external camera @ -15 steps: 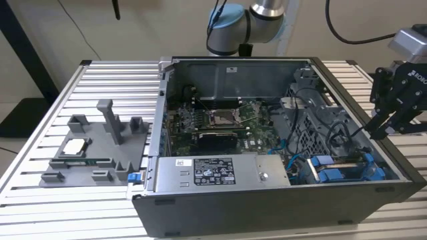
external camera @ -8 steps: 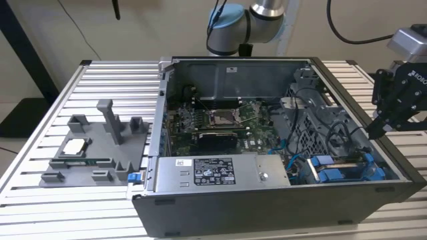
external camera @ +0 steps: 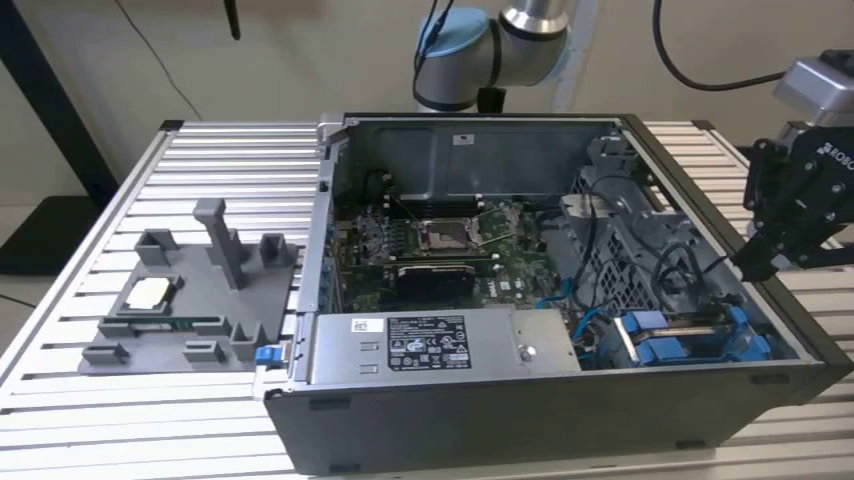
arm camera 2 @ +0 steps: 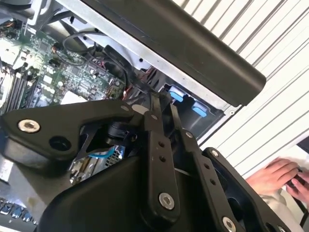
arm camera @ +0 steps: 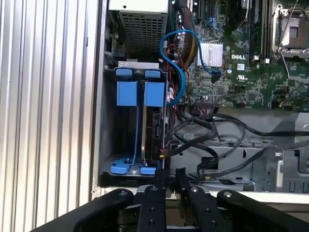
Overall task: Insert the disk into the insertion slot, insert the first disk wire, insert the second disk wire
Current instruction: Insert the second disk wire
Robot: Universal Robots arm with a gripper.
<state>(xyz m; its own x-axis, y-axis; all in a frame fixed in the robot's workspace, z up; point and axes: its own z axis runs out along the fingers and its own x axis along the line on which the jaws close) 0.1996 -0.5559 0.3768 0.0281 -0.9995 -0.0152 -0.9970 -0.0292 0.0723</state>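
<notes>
Edges: the end effector [external camera: 757, 262] hangs over the side rim of the open computer case [external camera: 561, 425], outside the case wall. The slatted tabletop [arm camera: 48, 106] beneath it on the outer side is bare. Inside the rim, black wires [arm camera: 207, 133] cross the bay just beyond the fingertips [arm camera: 161, 180], and a blue cable [arm camera: 175, 67] loops farther ahead.

End effector state: in both wrist views the fingers are drawn close together, with a thin gap and nothing held.

Task item: the insertion slot [arm camera: 108, 121] lies straight ahead of and below the fingertips, against the case wall. The disk [arm camera: 155, 128] stands edge-on within it, its blue carrier at both ends. A person's hand [arm camera 2: 276, 174] rests on the tabletop behind the end effector.
</notes>
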